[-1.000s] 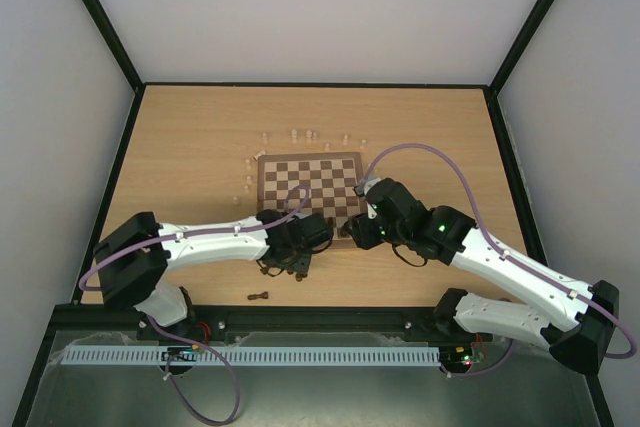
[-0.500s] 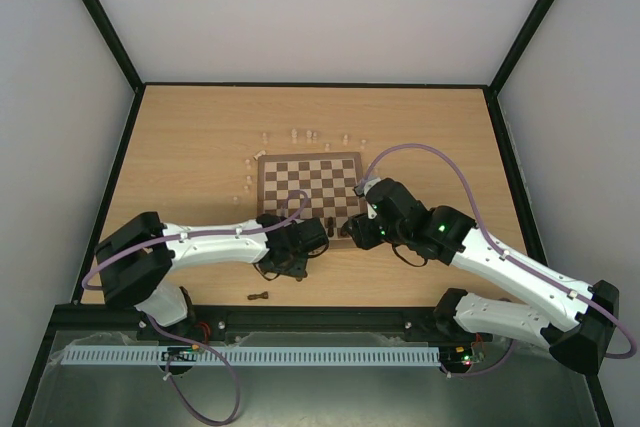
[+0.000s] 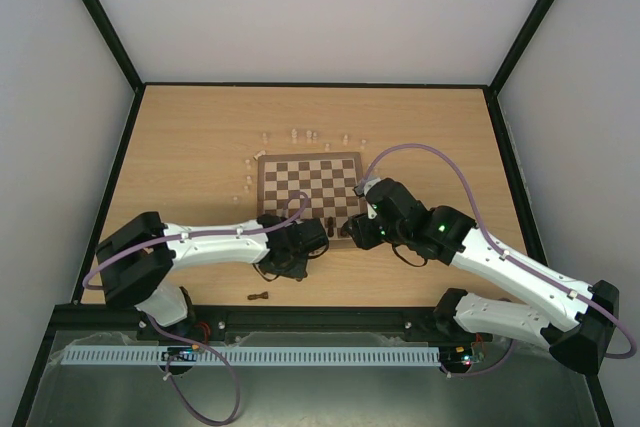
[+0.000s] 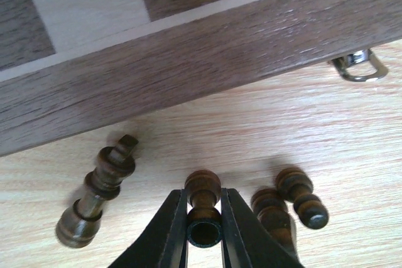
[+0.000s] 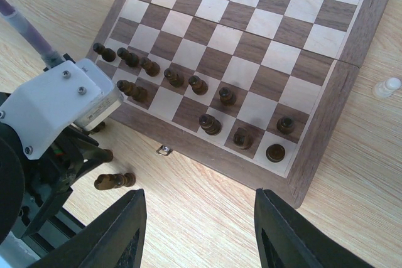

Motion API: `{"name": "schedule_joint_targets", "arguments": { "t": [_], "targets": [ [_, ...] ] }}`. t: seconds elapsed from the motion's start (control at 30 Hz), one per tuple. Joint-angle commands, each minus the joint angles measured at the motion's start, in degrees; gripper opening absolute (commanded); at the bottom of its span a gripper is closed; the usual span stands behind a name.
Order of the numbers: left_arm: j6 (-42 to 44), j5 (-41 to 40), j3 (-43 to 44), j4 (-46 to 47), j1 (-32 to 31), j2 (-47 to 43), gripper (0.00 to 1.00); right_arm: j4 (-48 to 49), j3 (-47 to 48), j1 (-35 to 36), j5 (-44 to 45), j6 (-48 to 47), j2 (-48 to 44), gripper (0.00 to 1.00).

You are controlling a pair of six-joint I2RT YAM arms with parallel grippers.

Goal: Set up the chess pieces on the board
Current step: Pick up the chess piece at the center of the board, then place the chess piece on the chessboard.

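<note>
My left gripper [image 4: 203, 216] is shut on a dark brown pawn [image 4: 202, 187], gripping its neck low over the tabletop, just in front of the board's near border [image 4: 188, 61]. Other dark pieces lie beside it: one to the left [image 4: 99, 194] and two to the right [image 4: 300, 196]. My right gripper [image 5: 198, 233] is open and empty above the table by the board's near right corner [image 5: 326, 123]. Several dark pieces [image 5: 210, 123] stand on the two near rows. From above, the left gripper [image 3: 290, 265] and right gripper [image 3: 352, 232] flank the board's [image 3: 308, 161] near edge.
Cream pieces stand off the board, past its far edge [image 3: 308, 135] and its left side [image 3: 248, 177]; a few show in the right wrist view [image 5: 386, 86]. A lone dark piece lies near the table's front edge [image 3: 259, 296]. A metal latch [image 4: 355, 67] juts from the board's near side.
My left gripper has shifted a little over the dark pieces in front of the board. The right arm has not moved.
</note>
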Motion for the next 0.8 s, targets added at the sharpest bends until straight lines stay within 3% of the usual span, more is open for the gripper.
{"name": "schedule_joint_targets", "arguments": {
  "t": [0.0, 0.53, 0.77],
  "targets": [
    [0.5, -2.2, 3.2, -6.2, 0.0, -0.8, 0.10, -0.6, -0.6, -0.2, -0.2, -0.2, -0.1, 0.48],
    [9.8, -5.9, 5.9, -8.9, 13.5, -5.7, 0.11, -0.4, -0.7, -0.2, 0.1, -0.1, -0.1, 0.48],
    [11.9, -5.8, 6.4, -7.1, 15.3, -3.2, 0.13, -0.5, -0.6, -0.2, 0.3, -0.2, -0.1, 0.48]
  ]
}}
